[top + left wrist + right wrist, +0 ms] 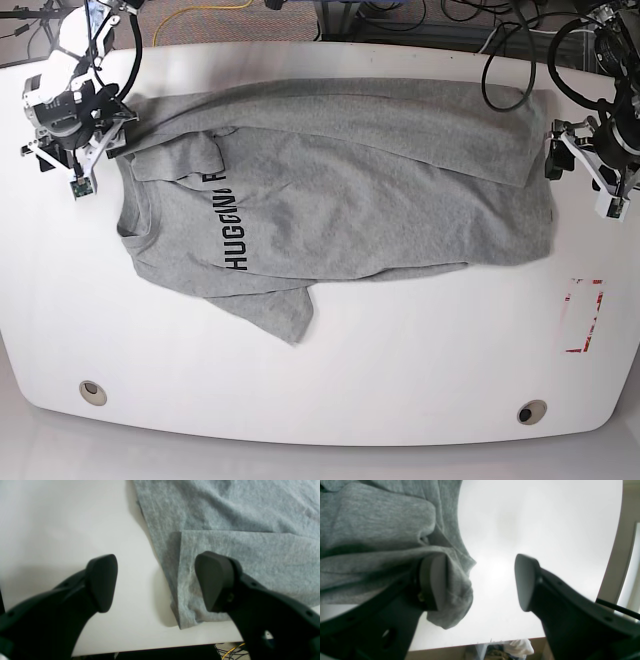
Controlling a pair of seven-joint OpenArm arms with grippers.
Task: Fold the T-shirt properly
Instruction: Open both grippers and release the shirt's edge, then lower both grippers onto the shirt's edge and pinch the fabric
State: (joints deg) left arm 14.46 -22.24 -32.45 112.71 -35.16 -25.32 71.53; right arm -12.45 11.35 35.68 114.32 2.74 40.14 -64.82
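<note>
The grey T-shirt [340, 190] lies spread across the white table [400, 370], its far edge folded over toward the middle, black lettering [232, 225] showing near its left end. My left gripper [158, 581] is open at the shirt's right end [225, 545]; one finger [215, 580] hovers over a folded corner, the other [102, 582] over bare table. In the base view this gripper [553, 150] sits at the shirt's right edge. My right gripper [480, 582] is open at the shirt's left shoulder [112, 128]. A bunched fold of cloth [456, 597] lies below one finger [432, 582]; the other finger [526, 582] is free.
A red-outlined marking [583, 315] lies on the table at the right. Two round holes [92, 392] [531, 411] sit near the front edge. Cables [420, 15] run behind the table's far edge. The table edge [155, 650] is close under my left gripper.
</note>
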